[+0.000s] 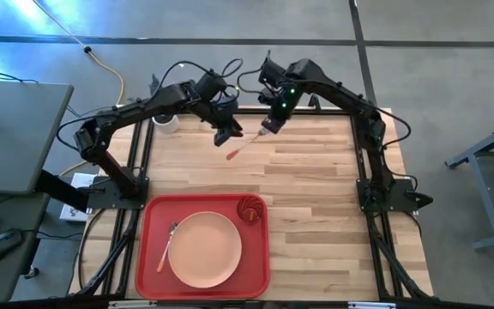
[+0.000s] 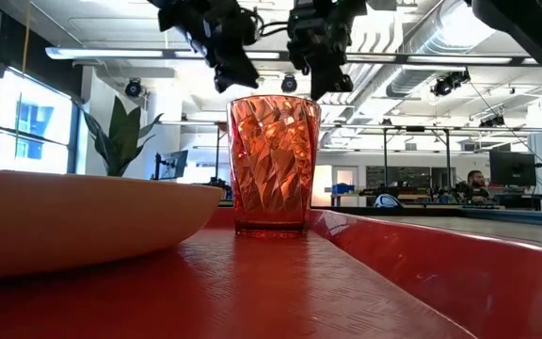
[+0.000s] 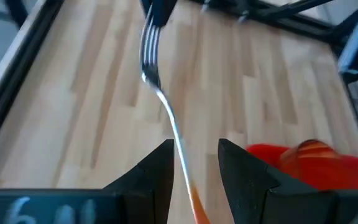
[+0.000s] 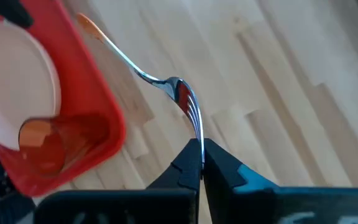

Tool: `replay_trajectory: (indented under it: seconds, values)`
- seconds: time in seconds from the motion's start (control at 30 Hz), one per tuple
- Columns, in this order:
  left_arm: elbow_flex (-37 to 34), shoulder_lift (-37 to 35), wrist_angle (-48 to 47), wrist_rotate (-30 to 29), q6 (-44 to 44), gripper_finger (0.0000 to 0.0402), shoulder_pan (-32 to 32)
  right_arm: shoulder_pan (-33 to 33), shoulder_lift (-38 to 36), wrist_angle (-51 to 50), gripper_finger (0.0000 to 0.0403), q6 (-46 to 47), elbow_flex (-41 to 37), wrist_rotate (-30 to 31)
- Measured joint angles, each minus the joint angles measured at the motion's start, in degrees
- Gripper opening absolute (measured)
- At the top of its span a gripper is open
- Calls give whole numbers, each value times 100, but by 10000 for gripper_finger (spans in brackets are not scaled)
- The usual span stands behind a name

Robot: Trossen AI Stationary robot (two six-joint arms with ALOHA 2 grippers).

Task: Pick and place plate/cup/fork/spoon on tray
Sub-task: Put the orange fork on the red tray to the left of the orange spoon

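Steel tines of the fork [image 4: 188,106] sit pinched in the right gripper [image 4: 201,152], fingers clamped on them. Fork's long axis runs diagonal in high view, orange handle end pointing away from gripper toward the tray [image 1: 150,215], hanging over the wood table [image 1: 316,180]. Left gripper [image 3: 194,163] is spread apart, w/ fork shank beyond its fingertips, no clear contact. High view alone shows spoon [image 1: 167,245] beside plate [image 1: 206,249] on tray; cup [image 2: 273,165] at tray's corner.
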Motion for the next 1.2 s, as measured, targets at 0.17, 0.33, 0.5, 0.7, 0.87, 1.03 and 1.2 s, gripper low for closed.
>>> replay_trajectory:
  seconds: [0.17,0.33,0.5,0.7,0.87,1.03,1.2]
  values:
    - [0,0,88,-15,-125,113,-180,370,0,-114,0,105,0,-76]
    - [0,0,-333,292,24,104,-277,682,-3,-147,0,305,0,-101]
    - [-31,0,-683,714,29,82,-340,892,-11,-145,0,310,0,-94]
    - [-31,0,-1062,1169,33,63,-481,1045,-17,-123,0,221,0,-101]
    - [-31,-2,-1233,1480,29,67,-691,1120,-20,150,0,199,0,-103]
    - [-31,-4,-1515,1281,-84,83,-804,1134,-20,130,0,117,0,-103]
    - [-31,-4,-1499,640,-127,103,-809,1132,-20,256,0,68,0,-83]
